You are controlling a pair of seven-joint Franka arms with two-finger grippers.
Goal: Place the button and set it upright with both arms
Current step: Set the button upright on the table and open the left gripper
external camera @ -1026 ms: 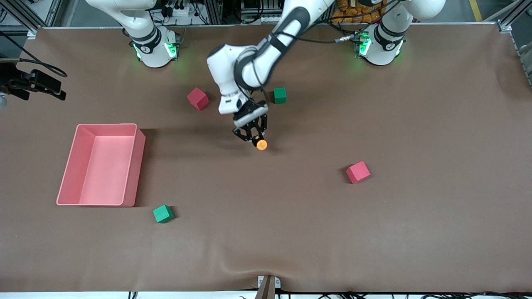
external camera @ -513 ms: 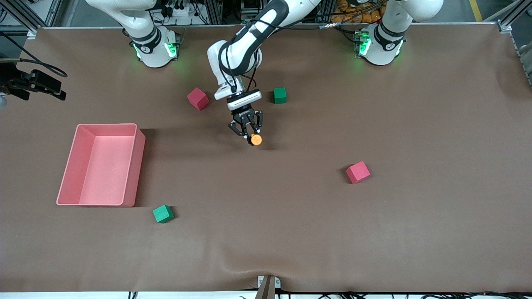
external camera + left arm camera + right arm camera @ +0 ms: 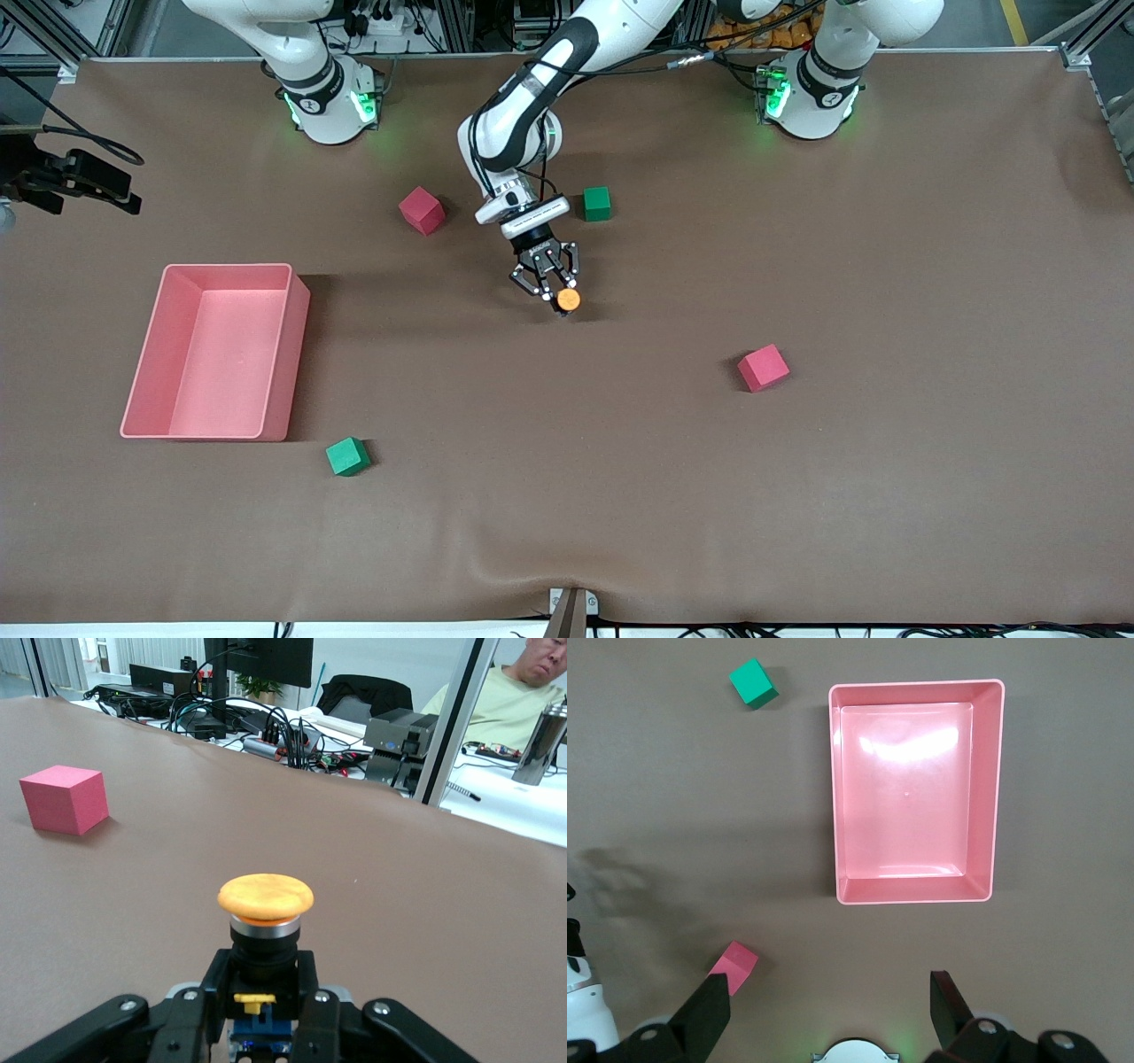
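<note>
The button (image 3: 568, 299) has a round orange cap on a short black body. My left gripper (image 3: 558, 294) is shut on its black body and holds it low over the middle of the brown table. In the left wrist view the cap (image 3: 265, 895) stands out past the fingers (image 3: 217, 979), and my left gripper (image 3: 264, 981) clamps the body from both sides. I cannot tell whether the button touches the table. My right gripper (image 3: 828, 1010) is open and empty, high over the table near the pink bin (image 3: 917, 895). It shows in the front view.
The pink bin (image 3: 288, 354) sits toward the right arm's end. A red cube (image 3: 422, 210) and a green cube (image 3: 597, 203) lie near the bases. Another red cube (image 3: 763, 367) and another green cube (image 3: 347, 456) lie nearer the front camera.
My left arm has pulled its elbow back toward the bases and turned its wrist. The held button shifted a little toward the right arm's end, then back. The cubes and bin have not moved.
</note>
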